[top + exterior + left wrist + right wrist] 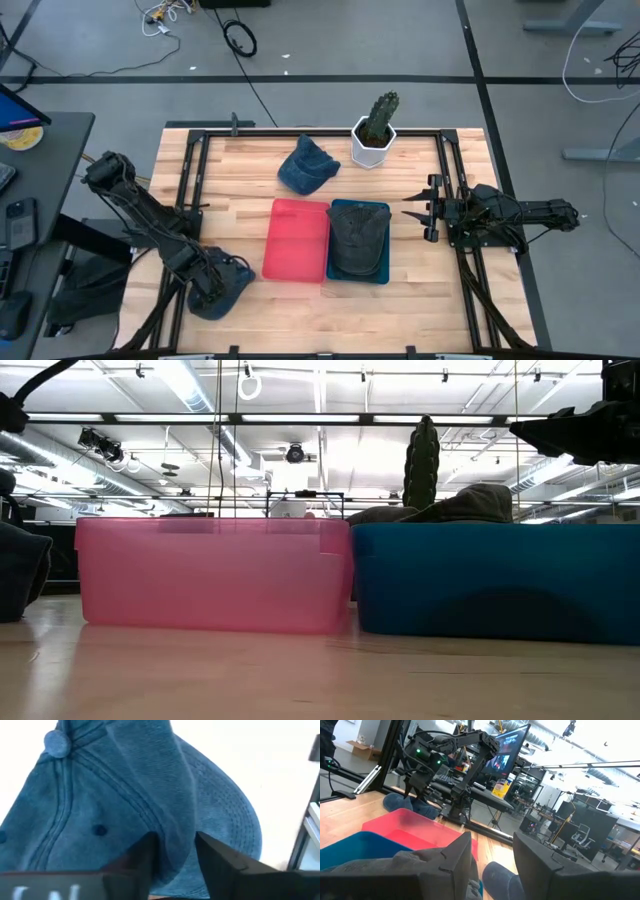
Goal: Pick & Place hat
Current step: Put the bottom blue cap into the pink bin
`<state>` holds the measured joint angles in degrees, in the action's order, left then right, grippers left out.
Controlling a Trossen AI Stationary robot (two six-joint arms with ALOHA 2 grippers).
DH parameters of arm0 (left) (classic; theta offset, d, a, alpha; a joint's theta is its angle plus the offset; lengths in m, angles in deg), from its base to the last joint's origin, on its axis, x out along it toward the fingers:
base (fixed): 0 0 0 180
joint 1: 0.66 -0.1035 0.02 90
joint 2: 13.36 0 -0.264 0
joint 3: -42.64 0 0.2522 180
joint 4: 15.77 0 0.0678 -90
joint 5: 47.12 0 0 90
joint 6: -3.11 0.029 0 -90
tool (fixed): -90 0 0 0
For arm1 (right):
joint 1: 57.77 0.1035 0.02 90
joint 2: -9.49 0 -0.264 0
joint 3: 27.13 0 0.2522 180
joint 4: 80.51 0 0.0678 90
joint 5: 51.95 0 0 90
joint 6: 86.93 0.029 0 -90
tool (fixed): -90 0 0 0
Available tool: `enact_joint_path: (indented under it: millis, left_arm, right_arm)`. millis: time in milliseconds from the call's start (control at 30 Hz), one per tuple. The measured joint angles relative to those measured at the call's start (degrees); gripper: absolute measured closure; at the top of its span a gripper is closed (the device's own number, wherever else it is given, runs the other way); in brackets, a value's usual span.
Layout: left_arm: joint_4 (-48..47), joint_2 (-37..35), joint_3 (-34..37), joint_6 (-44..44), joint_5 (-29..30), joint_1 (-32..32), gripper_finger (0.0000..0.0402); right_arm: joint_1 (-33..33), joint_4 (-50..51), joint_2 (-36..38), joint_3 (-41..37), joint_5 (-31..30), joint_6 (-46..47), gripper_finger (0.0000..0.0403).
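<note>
Closing on a fold of the soft, light cap (150,805), my left tool (172,852) has yet to grip cloth near the brim; right tool (418,208) waits open.

The left arm reaches down and forward to the worktop's near left corner, its left gripper (222,287) low, the fingers (140,862) closing on a fold of blue cloth between them. The right arm lies stretched along the right edge, its right gripper (418,210) raised, pointing inward, its fingers (457,855) parted with nothing between them.
</note>
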<state>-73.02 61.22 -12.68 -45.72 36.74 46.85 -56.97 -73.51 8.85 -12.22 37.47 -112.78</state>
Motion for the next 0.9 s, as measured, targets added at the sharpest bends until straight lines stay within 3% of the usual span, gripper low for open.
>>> enact_joint_path:
  millis: [200,733,900]
  left_arm:
    - [0.6,0.0,0.0,0.6,-4.2,0.0,0.0384]
    - [1.6,-0.1,-0.1,3.0,-7.1,0.0,0.0395]
    - [0.9,-0.1,-3.0,3.8,-7.5,-0.1,0.0395]
  right_arm:
    - [0.0,0.0,0.0,0.0,0.0,0.0,0.0254]
    - [0.0,0.0,0.0,0.0,0.0,0.0,0.0254]
    - [0.0,0.0,0.0,0.0,0.0,0.0,0.0254]
